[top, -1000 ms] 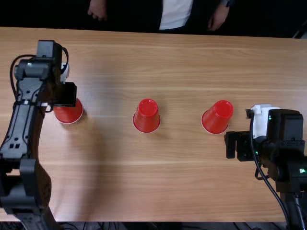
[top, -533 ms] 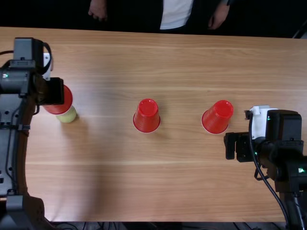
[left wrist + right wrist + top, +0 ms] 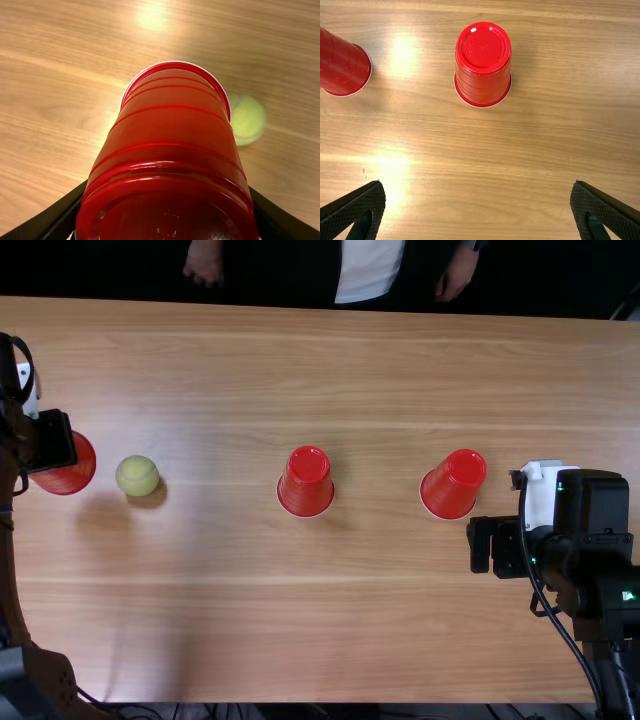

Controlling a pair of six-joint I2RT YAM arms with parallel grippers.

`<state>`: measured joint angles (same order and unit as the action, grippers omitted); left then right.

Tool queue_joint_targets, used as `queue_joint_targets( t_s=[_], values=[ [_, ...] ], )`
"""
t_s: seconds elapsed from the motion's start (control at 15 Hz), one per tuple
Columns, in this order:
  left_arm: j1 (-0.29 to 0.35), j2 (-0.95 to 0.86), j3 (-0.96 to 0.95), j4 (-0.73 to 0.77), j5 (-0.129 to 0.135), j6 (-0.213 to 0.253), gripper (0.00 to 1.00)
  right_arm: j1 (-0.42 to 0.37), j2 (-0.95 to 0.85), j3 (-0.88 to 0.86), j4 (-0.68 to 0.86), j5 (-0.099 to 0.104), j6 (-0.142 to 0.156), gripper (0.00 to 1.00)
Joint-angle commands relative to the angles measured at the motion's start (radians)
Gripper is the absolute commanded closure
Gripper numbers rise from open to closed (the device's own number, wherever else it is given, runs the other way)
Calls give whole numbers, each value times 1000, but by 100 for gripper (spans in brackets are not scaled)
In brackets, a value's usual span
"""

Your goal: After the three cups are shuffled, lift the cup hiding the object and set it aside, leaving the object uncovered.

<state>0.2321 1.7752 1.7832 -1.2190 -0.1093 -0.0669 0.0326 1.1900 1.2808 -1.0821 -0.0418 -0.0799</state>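
At the far left edge of the top view, we see the left gripper pinching a red plastic cup by its closed base, one flat black finger on each side. The cup's ribbed, glossy wall widens toward a thin white-edged rim that faces the table, and that rim hangs clear of the wood. Just to the right of it lies a yellow-green tennis ball, round and fuzzy, uncovered on the light brown wooden table, whose grain runs across the frame. Near the centre stands a second red cup, upside down, its flat round base upward and its rim on the table. Farther right a third red cup stands the same way, well apart from the middle one. At the lower right, just beside that cup, the right gripper hangs with its fingers spread wide and nothing between them.
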Motion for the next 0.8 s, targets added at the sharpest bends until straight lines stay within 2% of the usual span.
queue_joint_targets(
  t_s=[0.0, 0.07, 0.13, 0.47, 0.53, 0.6, 0.73],
  values=[
    [18, -20, -33, 2, -51, -5, 82, 13, -30, -5, 0, -8, 1, 0],
    [18, -16, -42, 4, -90, -5, 82, 13, -30, -5, 0, -8, 1, 0],
    [19, -3, -57, 6, -112, -1, 81, 13, -30, -5, 0, -8, 1, 0],
    [44, 86, -97, 8, -115, -9, 72, 12, -30, 2, 0, -8, 1, 0],
    [46, 92, -99, 6, -115, -9, 62, 12, -30, 2, 0, -8, 1, 0],
    [46, 93, -99, 6, -115, -10, 46, 12, -30, 2, 0, -8, 1, 0],
    [52, 102, -100, 4, -113, -12, 0, 12, -30, 0, 0, -8, 1, 0]
  ],
)
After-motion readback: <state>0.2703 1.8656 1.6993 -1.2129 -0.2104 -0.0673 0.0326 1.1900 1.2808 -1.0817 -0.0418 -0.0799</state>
